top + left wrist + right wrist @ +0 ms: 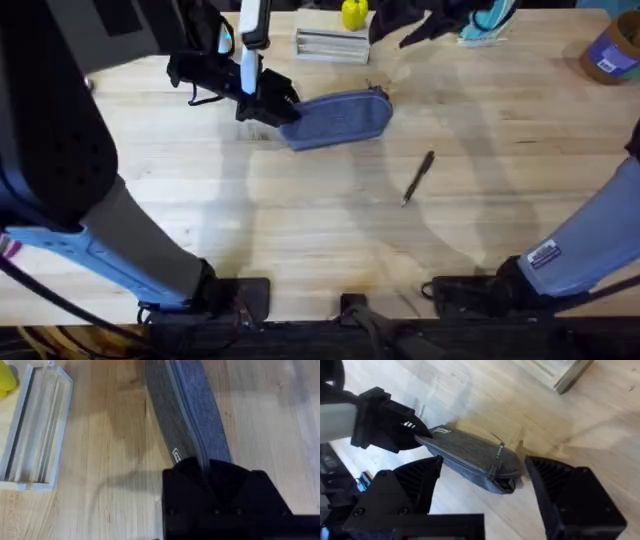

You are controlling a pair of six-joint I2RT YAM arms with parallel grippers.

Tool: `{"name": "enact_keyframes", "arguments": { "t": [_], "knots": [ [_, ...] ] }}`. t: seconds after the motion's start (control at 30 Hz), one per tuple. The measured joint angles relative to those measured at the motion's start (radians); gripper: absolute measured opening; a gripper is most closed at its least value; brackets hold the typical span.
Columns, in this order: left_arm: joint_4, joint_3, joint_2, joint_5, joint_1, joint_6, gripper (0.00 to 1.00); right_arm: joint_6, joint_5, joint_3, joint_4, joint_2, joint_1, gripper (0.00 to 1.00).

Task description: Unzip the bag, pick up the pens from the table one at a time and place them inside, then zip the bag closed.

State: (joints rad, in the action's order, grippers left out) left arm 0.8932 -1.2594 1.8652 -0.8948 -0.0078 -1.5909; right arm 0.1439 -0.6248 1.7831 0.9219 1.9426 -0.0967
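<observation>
- Left gripper (268,108): I hold its fingers clamped on the bag's (340,118) left end, holding it just off the surface (300,230).
- Right gripper (482,487): fingers spread wide, hovering by the bag's far end where the zipper pull (498,450) sits.
- Step in hand, as I judge it: unzipping. I should close on the pull squarely and draw along the seam while the left anchors.
- Pen (418,178): lies apart, right of the bag.

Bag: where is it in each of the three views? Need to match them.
Overhead: the bag lies upper centre on the table.
Left wrist: runs from top centre down to the left gripper.
Right wrist: centre, between that arm's open fingers.
Shared landmark: the left gripper clamping the bag's end.
</observation>
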Motion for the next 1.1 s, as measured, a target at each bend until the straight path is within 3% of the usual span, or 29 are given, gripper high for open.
{"name": "enact_keyframes", "arguments": {
  "t": [0.1, 0.23, 0.63, 0.87, 1.1],
  "knots": [
    [0.000, 0.000, 0.000, 0.000, 0.000, 0.000, 0.042, 0.021, 0.036, 0.078, 0.100, 0.000, 0.000, 0.994],
    [-0.001, 0.000, 0.000, 0.000, 0.000, 0.000, 0.042, 0.037, 0.065, 0.102, 0.178, 0.000, 0.000, 0.994],
    [-0.002, 0.000, 0.000, 0.000, 0.000, 0.000, 0.042, 0.065, 0.079, 0.102, 0.171, 0.006, -0.003, 0.994],
    [-0.003, 0.000, 0.000, 0.000, 0.000, 0.000, 0.042, 0.085, 0.079, 0.105, 0.201, 0.146, -0.033, 0.994],
    [-0.003, 0.000, 0.000, 0.000, 0.000, 0.000, 0.042, 0.090, 0.025, 0.105, 0.202, 0.206, -0.045, 0.994]
  ]
}}
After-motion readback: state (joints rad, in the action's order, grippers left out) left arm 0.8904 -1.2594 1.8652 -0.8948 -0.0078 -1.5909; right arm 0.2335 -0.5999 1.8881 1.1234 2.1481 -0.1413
